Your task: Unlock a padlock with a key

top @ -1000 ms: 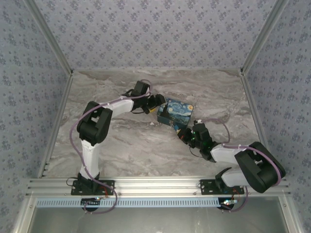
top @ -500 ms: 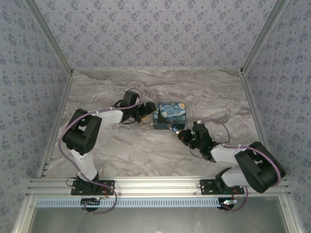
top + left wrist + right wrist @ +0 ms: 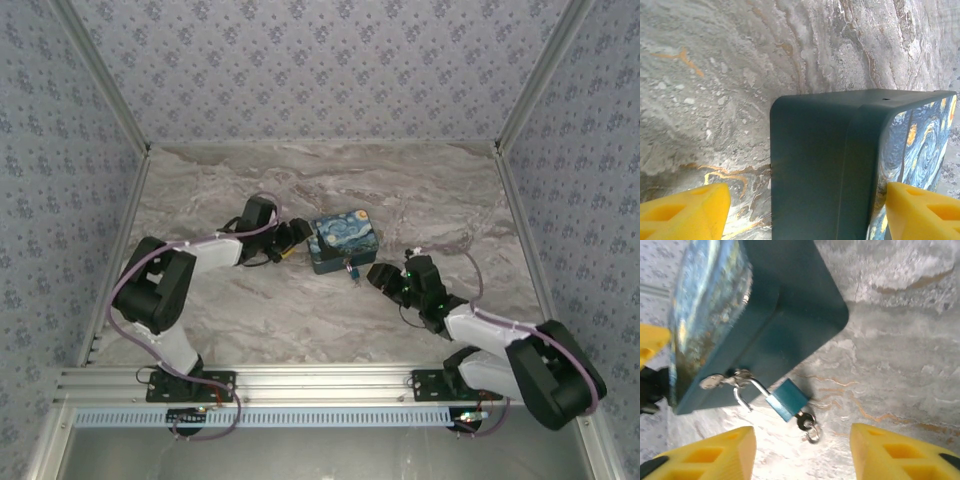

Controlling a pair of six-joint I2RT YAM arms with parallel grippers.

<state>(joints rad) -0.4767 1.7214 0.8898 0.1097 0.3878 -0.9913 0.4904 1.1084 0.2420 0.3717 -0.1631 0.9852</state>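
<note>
- Hanging from the latch [image 3: 738, 378] of the box [image 3: 790, 300], the padlock [image 3: 786, 399] lies on the tabletop [image 3: 900, 340] near its middle, on the box's side facing the near edge
- Thin shackle [image 3: 758, 388] runs from the blue body up to that latch, though I can't tell whether it's sprung
- And the key [image 3: 804, 420] is in the bottom of the padlock, its ring [image 3: 813, 434] resting on the marble
- Over to the right gripper [image 3: 800, 452]: released, jaws spread wide, padlock and key just ahead of the gap, touching neither
- Seen from above, it sits just beside the padlock, toward the right edge
- Now the left gripper [image 3: 802, 215]: released too, yellow fingers [image 3: 682, 210] apart with the box's left end between them; I can't tell if they touch
</note>
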